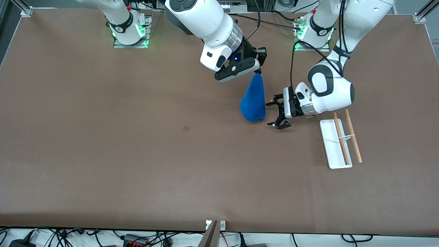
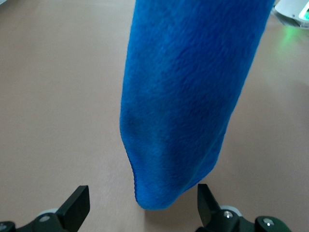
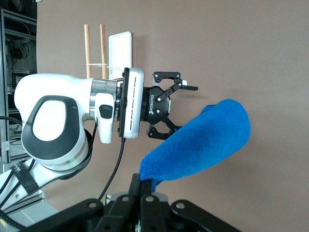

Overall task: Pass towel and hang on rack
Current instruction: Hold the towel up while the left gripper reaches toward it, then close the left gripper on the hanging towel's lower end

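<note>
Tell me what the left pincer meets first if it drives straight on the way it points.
Most likely the hanging bright blue fuzzy towel: the open left pincer faces its lower end, which the right pincer holds up.

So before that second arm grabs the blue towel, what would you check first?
1. Right gripper pinching the towel at its top: ok.
2. Towel hanging free above the table: ok.
3. Left gripper open, fingers spread: ok.
4. Towel's lower end between those fingers: not ok yet; it hangs just in front of them.
5. Rack standing with both rods bare, toward the left arm's end of the table: ok.
</note>
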Controlling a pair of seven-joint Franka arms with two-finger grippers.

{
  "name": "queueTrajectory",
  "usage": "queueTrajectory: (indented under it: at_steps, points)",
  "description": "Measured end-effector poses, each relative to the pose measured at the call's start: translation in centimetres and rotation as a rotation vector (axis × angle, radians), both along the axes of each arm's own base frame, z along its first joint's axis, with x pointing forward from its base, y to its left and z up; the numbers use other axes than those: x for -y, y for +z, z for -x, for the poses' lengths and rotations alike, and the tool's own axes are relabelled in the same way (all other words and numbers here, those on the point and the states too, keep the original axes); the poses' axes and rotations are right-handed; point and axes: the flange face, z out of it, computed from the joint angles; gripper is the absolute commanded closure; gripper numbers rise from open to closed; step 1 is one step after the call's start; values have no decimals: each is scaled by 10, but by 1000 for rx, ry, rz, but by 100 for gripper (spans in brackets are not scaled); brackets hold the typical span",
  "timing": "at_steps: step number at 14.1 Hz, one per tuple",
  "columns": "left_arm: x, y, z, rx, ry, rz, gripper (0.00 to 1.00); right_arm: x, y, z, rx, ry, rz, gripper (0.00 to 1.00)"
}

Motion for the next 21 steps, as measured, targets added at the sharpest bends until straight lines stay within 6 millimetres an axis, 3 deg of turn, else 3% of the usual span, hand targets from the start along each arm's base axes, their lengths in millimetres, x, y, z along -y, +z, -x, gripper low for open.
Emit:
queueTrajectory:
  at_steps: [2,7,8,10,11,13,15,16,18,21]
  points:
    - [6,-3,0,-6,3,8,22,0,0,0,1,0,1,100]
    - [27,-5,3,-17,6,41,20,0,0,0,2,1,1,100]
    - [34,-5,5,-21,4,47,26,0,0,0,2,1,1,100]
    - [42,-4,9,-23,-6,52,57,0,0,0,1,1,1,100]
    - [45,-4,10,-23,-9,52,65,0,0,0,1,0,1,100]
    - [46,-4,10,-22,-9,53,59,0,0,0,1,1,1,100]
    - [46,-4,9,-25,2,60,75,-1,0,1,1,2,1,100]
    - [46,-4,9,-26,2,60,76,-1,0,1,1,2,1,100]
    - [46,-4,9,-26,3,60,96,-1,0,1,1,2,1,100]
    - [46,-4,10,-25,1,60,100,-1,0,1,1,2,1,100]
